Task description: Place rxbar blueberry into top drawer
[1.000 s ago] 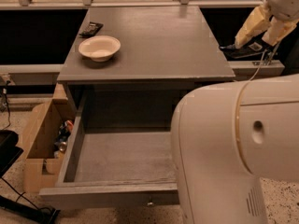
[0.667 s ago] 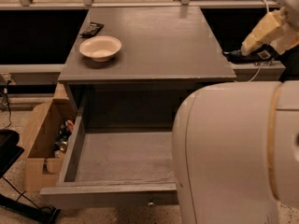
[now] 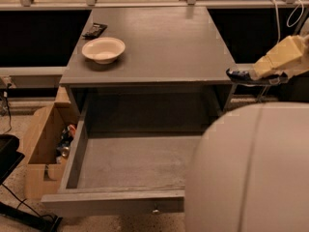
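Lower right of the camera view: taken up by the pale robot body [image 3: 251, 173], hiding the right end of the drawer.

Centre: grey table [image 3: 164, 42], top bare over most of its area.

Below the table: top drawer [image 3: 76, 154], pulled fully out, floor bare as far as can be seen, small round knob [image 3: 155, 210] on the front panel.

Left, on the floor beside the drawer: cardboard box [image 3: 38, 149] with cans inside.

Back left of the tabletop: cream bowl [image 3: 103, 49]; just behind it, a dark wrapper [image 3: 94, 30], not the task's item.

Right edge, beyond the table's right front corner: gripper [image 3: 258, 72], yellowish fingers [image 3: 280, 59] pressed onto one end of the rxbar blueberry [image 3: 240, 74]. Judged a firm pinch, since nothing else supports the bar.

Bar position: in the air, just off the table's edge, well above the tabletop's height, not over the drawer. Long axis roughly level, running left to right, free end toward the table.

Governing relation: drawer cavity down and to the left of the gripper in the picture. Needed, by judgement: a carry toward the near side and leftward, clear of the tabletop's front edge, then a descent before release.
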{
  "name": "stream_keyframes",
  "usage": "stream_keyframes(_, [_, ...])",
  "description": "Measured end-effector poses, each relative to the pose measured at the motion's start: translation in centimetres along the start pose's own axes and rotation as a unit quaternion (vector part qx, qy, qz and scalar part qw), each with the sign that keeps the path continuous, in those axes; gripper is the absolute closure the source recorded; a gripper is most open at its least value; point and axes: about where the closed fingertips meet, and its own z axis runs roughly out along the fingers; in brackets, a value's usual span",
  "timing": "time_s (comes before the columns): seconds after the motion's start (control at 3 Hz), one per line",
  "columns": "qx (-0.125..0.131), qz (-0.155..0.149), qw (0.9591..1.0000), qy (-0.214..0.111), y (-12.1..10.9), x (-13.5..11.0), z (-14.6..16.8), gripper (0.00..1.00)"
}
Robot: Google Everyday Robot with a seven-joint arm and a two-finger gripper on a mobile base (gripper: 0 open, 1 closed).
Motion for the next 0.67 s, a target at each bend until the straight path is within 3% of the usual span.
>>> stream_keyframes(0.33, [-0.068, -0.038, 0.9969, 0.012, 0.0, 2.4, 6.0, 1.0])
stream_keyframes(0.67, [-0.102, -0.053, 0.9934, 0.009, -1.1, 2.0, 11.0, 1.0])
